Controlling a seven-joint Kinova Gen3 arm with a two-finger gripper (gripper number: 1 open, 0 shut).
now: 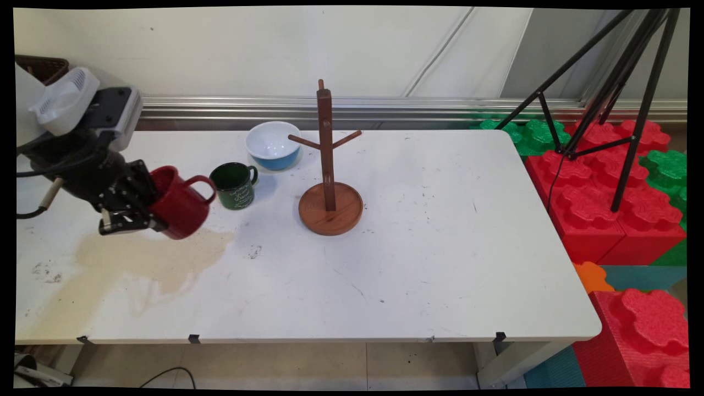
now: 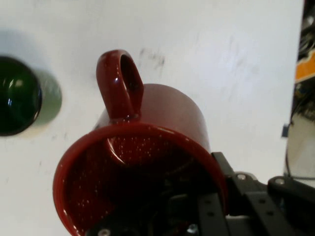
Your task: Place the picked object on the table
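My gripper is shut on the rim of a red mug, which hangs tilted above the table's left part, handle pointing up and to the right. In the hand view the red mug fills the lower middle, mouth toward the camera, handle at the top. A dark green mug stands upright just right of it, apart from it; the green mug shows at the hand view's left edge. A wooden mug tree on a round base stands at mid-table, its pegs bare.
A white and blue bowl sits behind the green mug. A tan shadow spreads over the white table under the gripper. Red and green foam blocks and a black tripod stand off the right edge.
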